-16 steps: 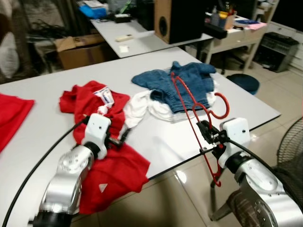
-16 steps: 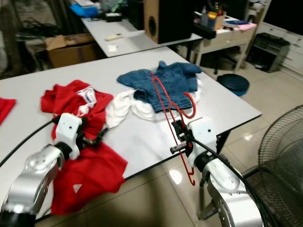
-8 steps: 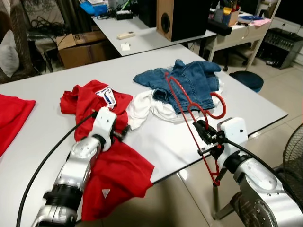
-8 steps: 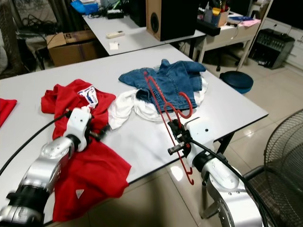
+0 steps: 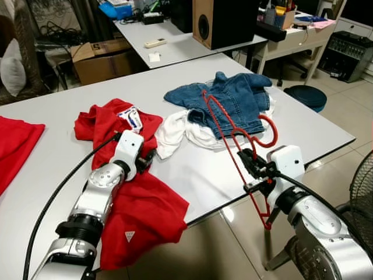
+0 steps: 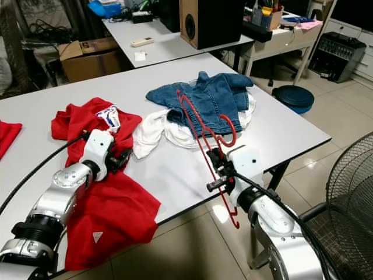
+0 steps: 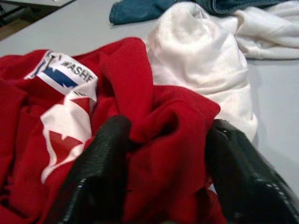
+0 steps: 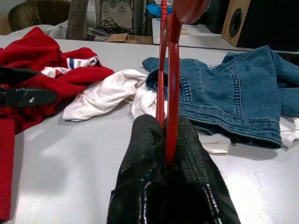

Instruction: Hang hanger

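right gripper clenches red hanger beside the denim jacket; left gripper is open around red shirt; threading hanger into shirt likely comes next.

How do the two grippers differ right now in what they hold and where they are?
The right gripper is shut on the red hanger, carried off the white table at its near edge; the left gripper sits on the table with its fingers around a fold of the red shirt. The hanger is rigid and stands tilted; the shirt lies crumpled, part hanging over the edge. Only the right gripper holds something red.
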You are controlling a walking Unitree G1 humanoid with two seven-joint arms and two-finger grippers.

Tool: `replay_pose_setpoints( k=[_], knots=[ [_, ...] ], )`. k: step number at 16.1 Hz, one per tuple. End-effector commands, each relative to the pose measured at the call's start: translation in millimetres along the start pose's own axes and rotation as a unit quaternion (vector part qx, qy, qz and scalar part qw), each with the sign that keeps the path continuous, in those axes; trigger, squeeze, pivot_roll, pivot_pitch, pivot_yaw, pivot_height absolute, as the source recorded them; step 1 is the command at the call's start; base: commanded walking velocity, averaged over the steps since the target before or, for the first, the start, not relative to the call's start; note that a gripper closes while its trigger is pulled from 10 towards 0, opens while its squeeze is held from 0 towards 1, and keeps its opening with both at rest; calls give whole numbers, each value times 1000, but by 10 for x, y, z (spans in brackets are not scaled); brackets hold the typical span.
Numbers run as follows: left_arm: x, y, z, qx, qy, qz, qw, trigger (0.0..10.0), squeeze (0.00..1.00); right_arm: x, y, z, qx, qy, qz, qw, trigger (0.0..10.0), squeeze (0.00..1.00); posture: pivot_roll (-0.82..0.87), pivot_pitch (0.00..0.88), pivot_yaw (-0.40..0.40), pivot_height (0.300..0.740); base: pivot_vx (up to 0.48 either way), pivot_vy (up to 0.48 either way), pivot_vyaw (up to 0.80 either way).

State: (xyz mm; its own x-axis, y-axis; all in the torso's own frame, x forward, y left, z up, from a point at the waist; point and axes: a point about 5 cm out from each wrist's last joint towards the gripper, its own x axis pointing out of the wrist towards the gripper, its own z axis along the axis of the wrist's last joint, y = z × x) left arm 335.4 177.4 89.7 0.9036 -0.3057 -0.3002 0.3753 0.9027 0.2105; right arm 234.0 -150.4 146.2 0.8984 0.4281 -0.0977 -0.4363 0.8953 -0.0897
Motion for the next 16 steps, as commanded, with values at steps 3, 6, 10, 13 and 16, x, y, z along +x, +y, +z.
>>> replay_pose_setpoints(
  k=[3, 6, 10, 13, 16],
  knots=[
    [25, 30, 29, 7, -7, -4, 1000, 0, 0, -5, -11, 0, 6, -1, -6, 1000, 10000, 0, -48, 0, 81, 740, 0, 0, 0],
    [39, 19, 15, 1, -4, -9, 1000, 0, 0, 14, -5, 13, 6, -5, -6, 1000, 10000, 0, -49, 0, 81, 740, 0, 0, 0],
    [29, 30, -14, -2, -5, -10, 1000, 0, 0, 18, -11, 15, 4, -4, -6, 1000, 10000, 0, -50, 0, 74, 740, 0, 0, 0],
    [8, 68, -24, -1, -4, -10, 1000, 0, 0, 24, -7, 19, 5, -5, -6, 1000, 10000, 0, -51, 0, 74, 740, 0, 0, 0],
    [-63, 445, 236, 5, -43, 18, 999, 0, 0, 29, -19, 40, 6, -11, -12, 1000, 10000, 0, -48, 0, 73, 740, 0, 0, 0]
  ],
)
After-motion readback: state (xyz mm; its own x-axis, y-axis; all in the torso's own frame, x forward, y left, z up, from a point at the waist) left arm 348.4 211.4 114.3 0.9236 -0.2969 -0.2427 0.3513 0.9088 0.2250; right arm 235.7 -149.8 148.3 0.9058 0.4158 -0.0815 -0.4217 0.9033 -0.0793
